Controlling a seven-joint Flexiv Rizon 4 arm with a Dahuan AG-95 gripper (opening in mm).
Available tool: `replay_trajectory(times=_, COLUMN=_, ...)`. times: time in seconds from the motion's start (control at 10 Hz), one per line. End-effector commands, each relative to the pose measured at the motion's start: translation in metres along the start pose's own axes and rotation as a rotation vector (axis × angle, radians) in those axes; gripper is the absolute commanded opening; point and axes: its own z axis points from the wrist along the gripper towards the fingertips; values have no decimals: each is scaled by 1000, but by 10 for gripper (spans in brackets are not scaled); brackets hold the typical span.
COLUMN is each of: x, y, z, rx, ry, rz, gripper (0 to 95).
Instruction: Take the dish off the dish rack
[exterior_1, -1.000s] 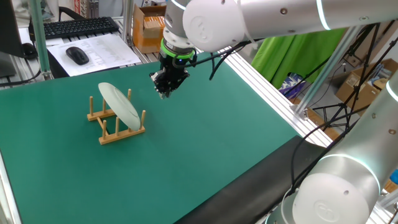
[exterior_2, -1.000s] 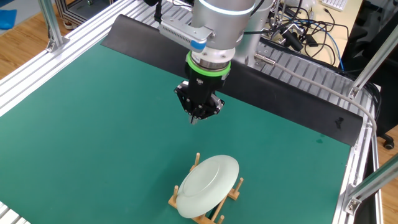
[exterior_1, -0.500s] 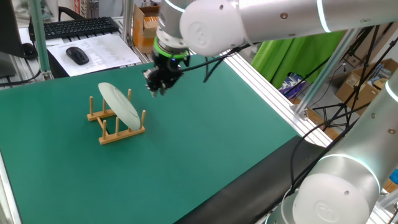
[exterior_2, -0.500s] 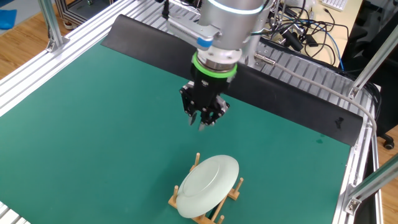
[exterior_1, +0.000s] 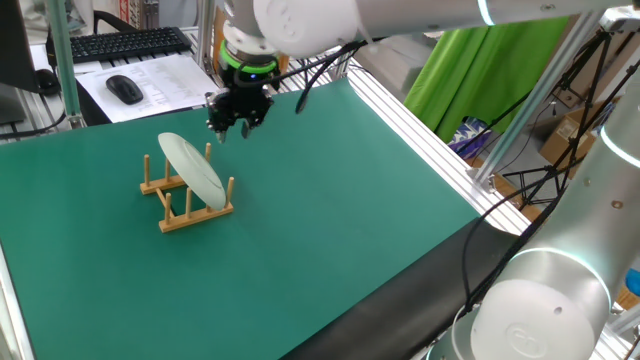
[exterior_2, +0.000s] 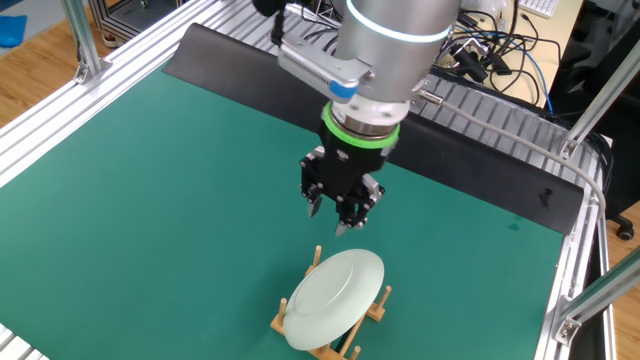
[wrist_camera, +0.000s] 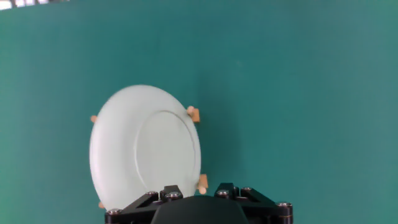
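The dish is a pale greenish-white plate standing tilted on edge in the dish rack, a small wooden rack with upright pegs on the green mat. Both also show in the other fixed view, dish and rack. My gripper hangs to the right of and behind the dish's top edge, also seen in the other fixed view. Its fingers are apart and hold nothing. In the hand view the dish lies below, left of centre, with rack pegs at its right edge. Only the gripper's base shows there.
A keyboard, a mouse and papers lie on the desk beyond the mat's far edge. Aluminium frame rails border the mat. A black strip and cables run along the robot's side.
The gripper has moved across the mat toward the rack and now hangs short of the dish. Its fingers have gone from together to apart. Dish and rack have not moved.
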Motion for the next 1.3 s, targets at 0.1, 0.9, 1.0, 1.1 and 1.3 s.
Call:
replay_trajectory(times=0.1, x=-3, y=14, z=-2, rx=4, ry=5, rz=31, gripper=380)
replay_trajectory(times=0.9, x=-12, y=68, z=-1, rx=13, ry=-14, rz=176, gripper=570)
replay_trajectory(times=1.0, x=-11, y=72, z=0, rx=18, ry=-18, rz=182, gripper=570)
replay_trajectory(times=1.1, x=-10, y=78, z=3, rx=20, ry=-22, rz=191, gripper=570)
replay_trajectory(times=1.3, x=-9, y=88, z=7, rx=27, ry=-27, rz=203, gripper=570)
